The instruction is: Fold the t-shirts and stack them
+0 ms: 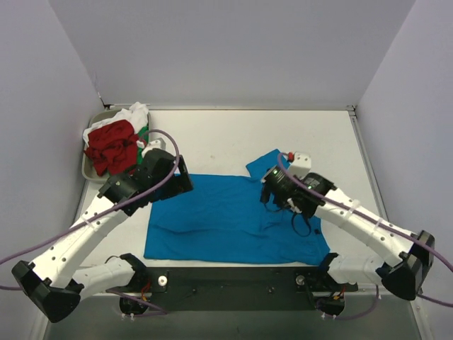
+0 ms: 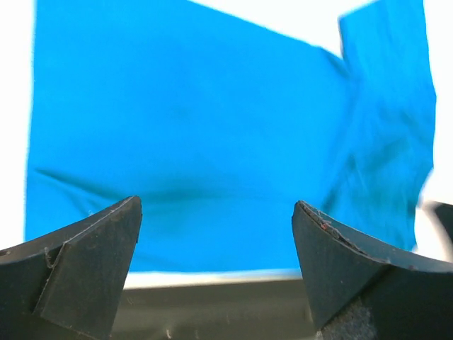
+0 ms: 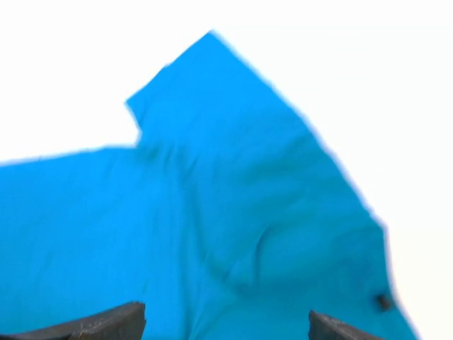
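Observation:
A large bright blue t-shirt lies spread flat on the white table, one sleeve pointing to the back. My left gripper hovers over its back left corner, open and empty; in the left wrist view the jaws stand wide above the blue cloth. My right gripper hangs over the shirt's right part near the sleeve, also open with nothing held. The right wrist view shows the blue shirt with a small black tag. Red, white and green t-shirts sit heaped at the back left.
The heap of shirts fills a grey tray in the back left corner, close to the left arm. Grey walls stand on the left, back and right. A dark strip runs along the near edge between the arm bases.

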Robot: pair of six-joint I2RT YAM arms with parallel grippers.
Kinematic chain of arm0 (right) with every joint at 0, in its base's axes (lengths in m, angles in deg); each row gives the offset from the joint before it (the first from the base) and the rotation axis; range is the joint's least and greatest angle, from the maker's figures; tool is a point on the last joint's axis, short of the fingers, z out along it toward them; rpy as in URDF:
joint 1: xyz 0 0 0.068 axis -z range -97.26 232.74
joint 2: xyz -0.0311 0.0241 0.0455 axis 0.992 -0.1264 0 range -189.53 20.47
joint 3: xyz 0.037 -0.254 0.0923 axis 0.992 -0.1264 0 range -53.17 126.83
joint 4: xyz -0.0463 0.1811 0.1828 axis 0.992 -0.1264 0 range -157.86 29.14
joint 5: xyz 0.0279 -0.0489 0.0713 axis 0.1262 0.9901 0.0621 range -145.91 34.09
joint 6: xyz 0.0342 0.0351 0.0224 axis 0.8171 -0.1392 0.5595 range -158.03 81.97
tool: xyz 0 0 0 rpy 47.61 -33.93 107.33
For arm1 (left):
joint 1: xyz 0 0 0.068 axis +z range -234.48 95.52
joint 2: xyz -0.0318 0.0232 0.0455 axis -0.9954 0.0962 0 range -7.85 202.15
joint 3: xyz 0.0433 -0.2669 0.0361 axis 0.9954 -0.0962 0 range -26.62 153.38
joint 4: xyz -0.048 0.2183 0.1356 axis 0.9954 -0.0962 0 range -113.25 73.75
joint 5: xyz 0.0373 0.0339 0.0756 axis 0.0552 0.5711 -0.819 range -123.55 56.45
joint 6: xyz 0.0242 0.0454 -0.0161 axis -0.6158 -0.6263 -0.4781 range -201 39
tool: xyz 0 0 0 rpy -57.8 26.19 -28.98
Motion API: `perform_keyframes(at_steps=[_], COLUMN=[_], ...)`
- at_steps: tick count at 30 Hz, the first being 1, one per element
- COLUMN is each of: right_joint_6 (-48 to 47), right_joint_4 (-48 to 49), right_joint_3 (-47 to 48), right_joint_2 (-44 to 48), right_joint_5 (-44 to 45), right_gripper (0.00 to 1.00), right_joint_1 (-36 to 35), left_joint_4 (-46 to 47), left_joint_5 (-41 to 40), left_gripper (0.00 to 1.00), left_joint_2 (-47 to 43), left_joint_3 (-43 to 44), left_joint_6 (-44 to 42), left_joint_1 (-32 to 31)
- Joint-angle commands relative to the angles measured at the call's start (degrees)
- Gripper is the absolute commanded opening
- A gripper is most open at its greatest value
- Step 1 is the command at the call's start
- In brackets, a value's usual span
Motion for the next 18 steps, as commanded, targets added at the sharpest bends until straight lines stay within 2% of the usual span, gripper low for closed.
perform_keyframes(at_steps=[1, 2, 5, 7, 11, 15, 18], right_joint_6=[-18.7, -20.5, -23.9, -25.1, -26.3, -26.8, -27.7], right_joint_4=[0.9, 4.1, 8.2, 9.1, 9.4, 10.5, 11.3], right_joint_3=[3.8, 4.5, 6.0, 8.7, 12.9, 12.5, 10.9], right_joint_2=[1.6, 1.3, -1.7, -5.5, -10.3, -10.7, -9.8], right_joint_5=[-4.7, -7.3, -15.0, -17.4, -19.6, -20.4, -20.8], right_gripper=[1.00, 1.00, 1.00, 1.00, 1.00, 1.00, 1.00], right_joint_1=[14.9, 21.8, 32.6, 35.5, 37.6, 38.0, 38.0], left_joint_4=[2.8, 3.7, 7.7, 10.4, 14.6, 19.5, 21.2], left_joint_5=[2.7, 3.7, 9.1, 11.5, 14.7, 20.4, 21.1], left_gripper=[0.97, 0.97, 0.97, 0.98, 0.97, 0.93, 0.93], left_joint_2=[3.5, 5.4, 10.5, 13.5, 21.6, 25.6, 28.9], left_joint_3=[0.8, 0.5, -0.6, -0.7, 0.8, 0.2, 0.0], left_joint_6=[-9.6, -11.1, -13.1, -13.9, -15.2, -14.8, -14.7], left_joint_1=[13.6, 15.9, 24.1, 25.8, 29.1, 34.1, 38.3])
